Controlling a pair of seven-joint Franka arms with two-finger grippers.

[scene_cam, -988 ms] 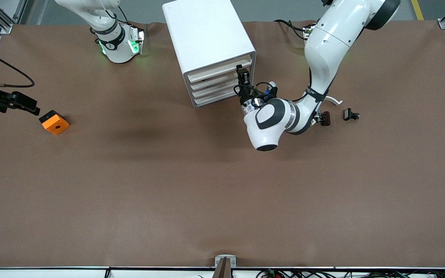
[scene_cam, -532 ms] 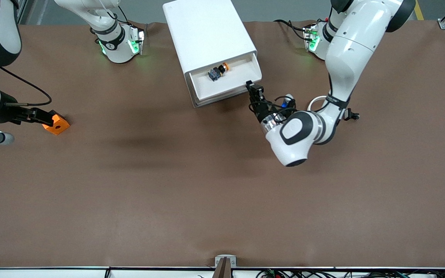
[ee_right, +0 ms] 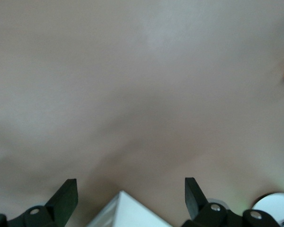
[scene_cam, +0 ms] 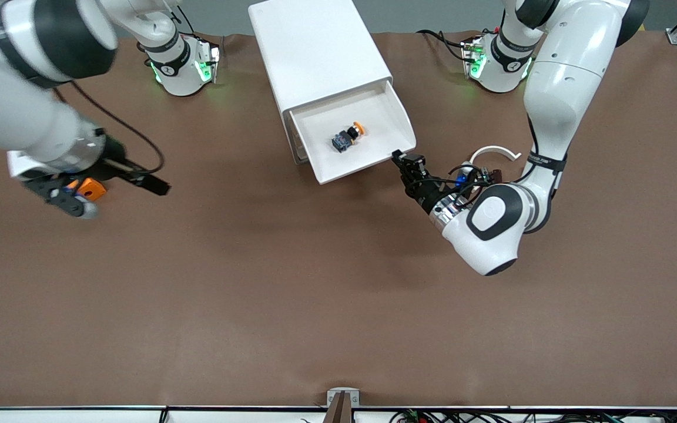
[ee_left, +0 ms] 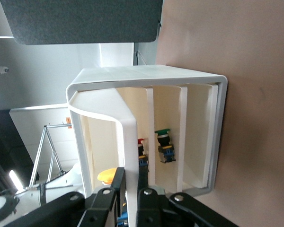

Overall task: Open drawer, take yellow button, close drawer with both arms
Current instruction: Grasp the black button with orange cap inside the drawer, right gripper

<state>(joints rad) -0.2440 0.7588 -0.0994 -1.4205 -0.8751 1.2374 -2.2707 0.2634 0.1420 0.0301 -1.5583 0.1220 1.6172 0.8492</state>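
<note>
Left gripper (scene_cam: 404,161): black, two-finger, clenching the front corner of the shallow white tray-shaped drawer (scene_cam: 374,164), which is standing pulled out of the boxy white cabinet (scene_cam: 315,53).

Right gripper (ee_right: 128,194): fingers spread wide, grasping nothing, hovering over the brown surface (scene_cam: 291,282) near the orange square block (scene_cam: 91,188).

Tiny orange-capped push-button (scene_cam: 348,136): lying on its side inside the drawer, cap pointing toward the drawer's right side wall.

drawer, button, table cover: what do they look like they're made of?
Drawer: likely molded plastic, matte white; thin walls with rounded edges.
Button: looks like hard plastic; glossy orange cap, black neck, blue-grey base.
Table cover: brown matte sheet, maybe felt or paper; no glare, wrinkled edge near the bases.
</note>
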